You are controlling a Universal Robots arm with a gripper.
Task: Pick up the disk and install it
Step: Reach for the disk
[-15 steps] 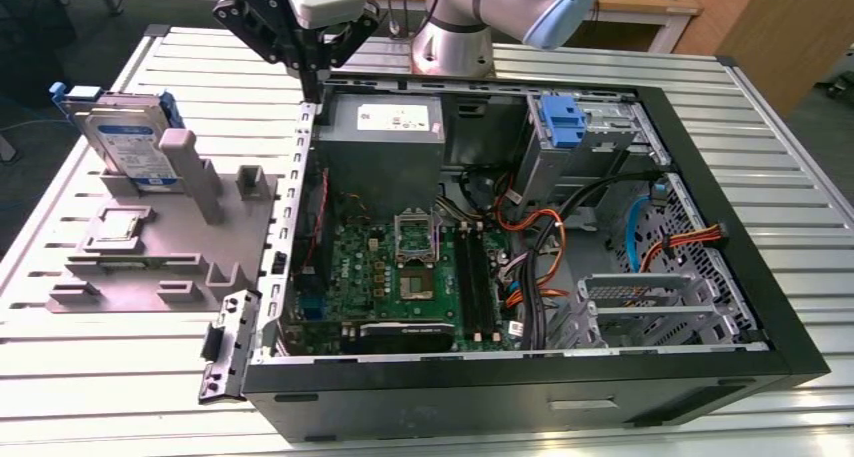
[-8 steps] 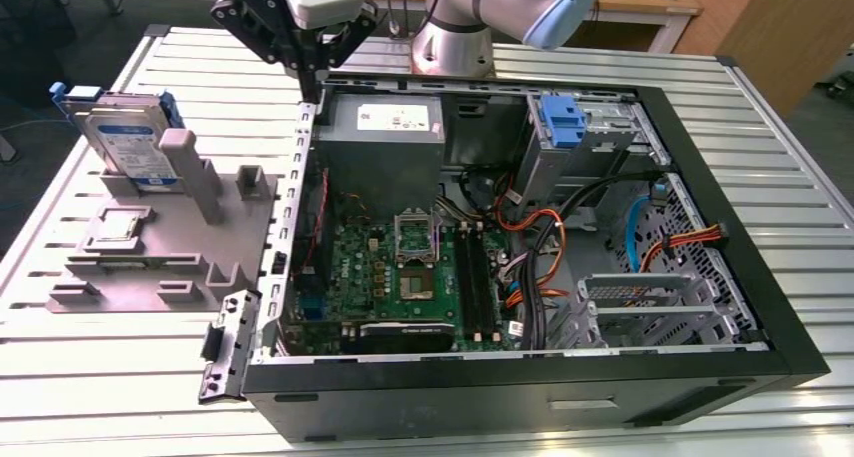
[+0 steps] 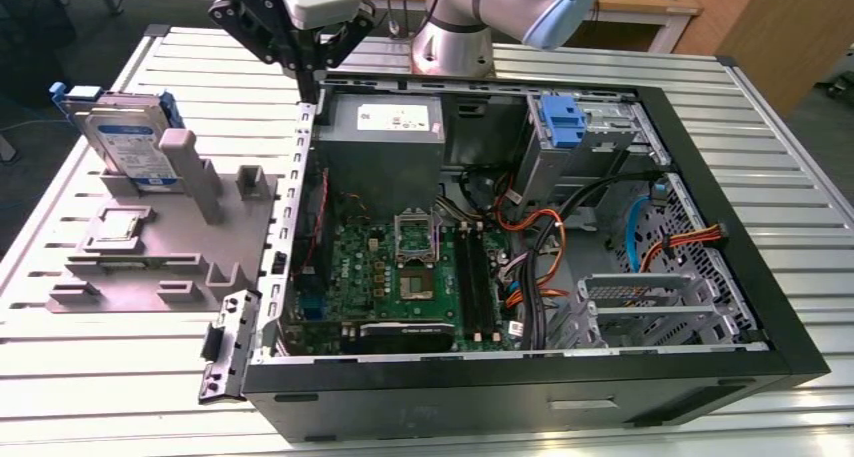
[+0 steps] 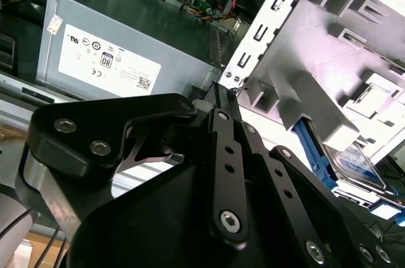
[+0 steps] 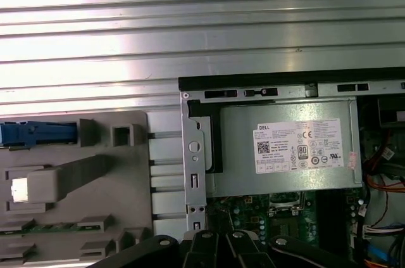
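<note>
Blue plastic rims the disk (image 3: 130, 137), upright in the grey rack (image 3: 160, 247), well apart from your jaws. Your gripper (image 3: 310, 77), jaws together and empty, hangs just above the case's (image 3: 534, 382) edge.

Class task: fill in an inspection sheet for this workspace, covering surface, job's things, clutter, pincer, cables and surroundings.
Surface: slatted metal table, bearing an open case and a grey fixture.
Job's things: disk upright in the fixture, outside the case.
Clutter: nothing seen.
Pincer: shut, empty, by the case's edge near the power supply.
Cables: orange, black and blue bundles inside the case.
Surroundings: wooden furniture behind the table.
</note>
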